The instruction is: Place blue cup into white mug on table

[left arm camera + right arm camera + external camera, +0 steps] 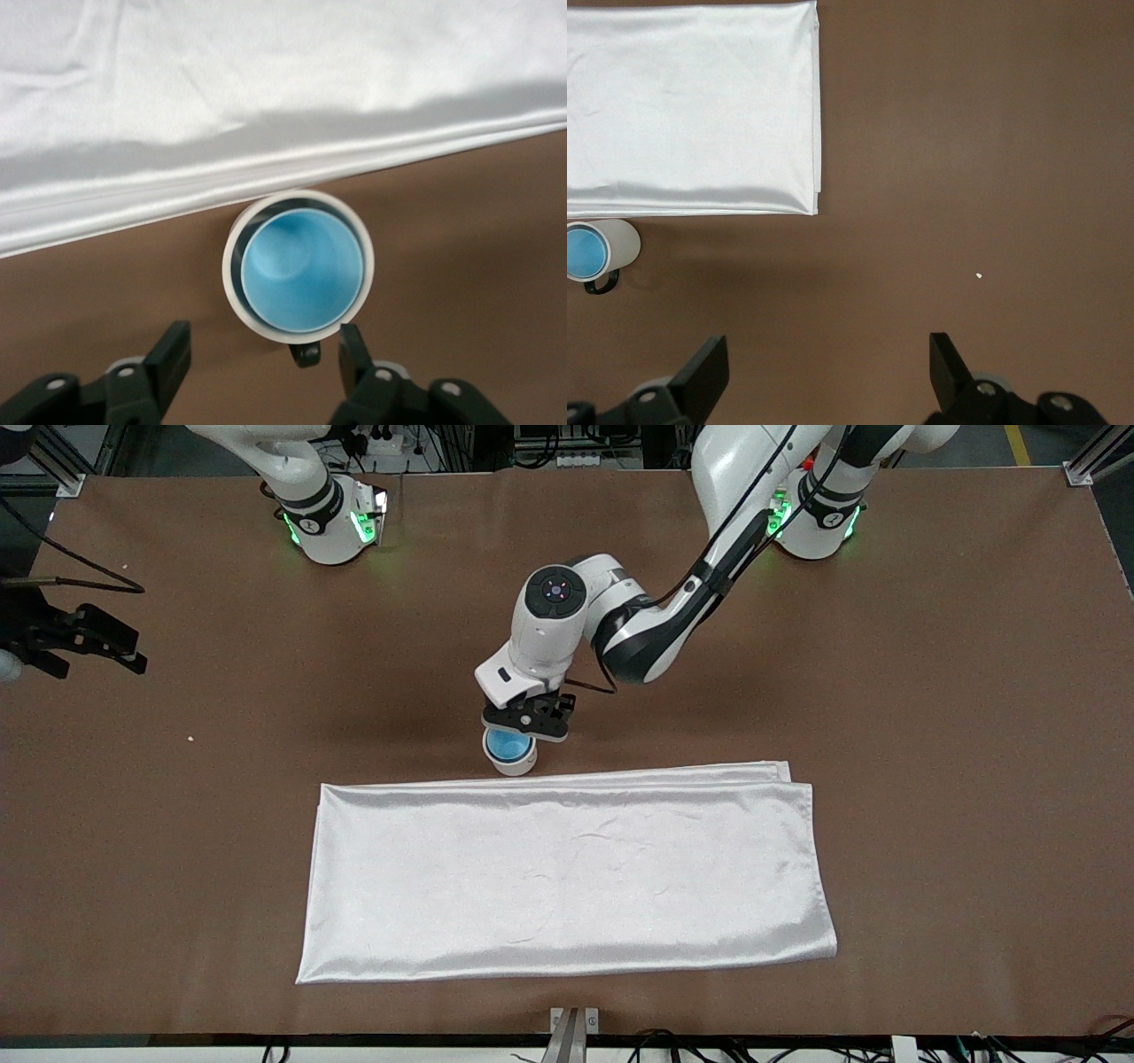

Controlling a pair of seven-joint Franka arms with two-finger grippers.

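cloth: a large shiny white cloth point(567, 877), folded flat into a long rectangle, lies on the tabletop's half nearer the front camera
cloth edges: layered folds show along its farther long edge
speck: a tiny white crumb point(190, 738) lies toward the right arm's end

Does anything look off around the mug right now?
Nothing stands out. The blue cup sits upright inside the white mug, which stands on the table beside the cloth's edge. The left gripper is open above it; the right gripper waits, open.
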